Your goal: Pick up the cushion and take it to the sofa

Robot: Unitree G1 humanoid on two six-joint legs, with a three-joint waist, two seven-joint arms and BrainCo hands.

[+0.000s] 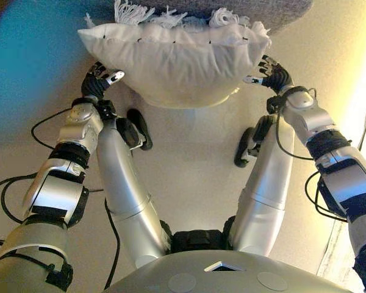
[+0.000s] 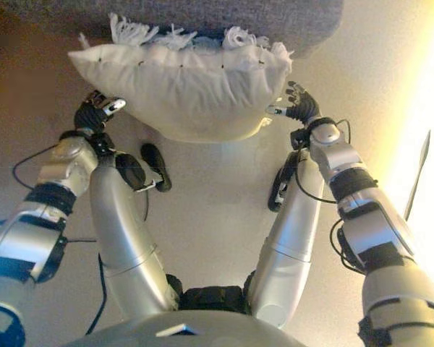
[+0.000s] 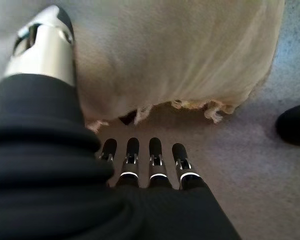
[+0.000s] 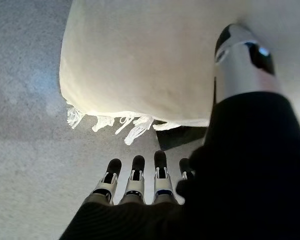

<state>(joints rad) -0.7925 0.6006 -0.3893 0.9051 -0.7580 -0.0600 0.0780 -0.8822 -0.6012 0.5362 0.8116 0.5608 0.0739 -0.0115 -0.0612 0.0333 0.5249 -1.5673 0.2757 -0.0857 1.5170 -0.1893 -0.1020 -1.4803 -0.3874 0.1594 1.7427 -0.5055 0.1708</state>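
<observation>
A white cushion (image 1: pixel 177 61) with a fringed edge sits between my two hands, just in front of the grey sofa (image 1: pixel 280 12), and its fringe overlaps the sofa's front edge. My left hand (image 1: pixel 99 80) is at the cushion's left end, thumb (image 3: pixel 42 47) against the fabric and fingers (image 3: pixel 140 150) straight below it. At the right end my right hand (image 1: pixel 273 73) mirrors this, its thumb (image 4: pixel 245 60) on the cushion (image 4: pixel 140 60) and its fingers (image 4: pixel 137 172) straight. I cannot tell whether the cushion rests on the sofa.
The sofa's grey edge (image 2: pixel 304 22) runs across the top of both eye views. Pale floor (image 1: pixel 195 152) spreads beneath the cushion and arms.
</observation>
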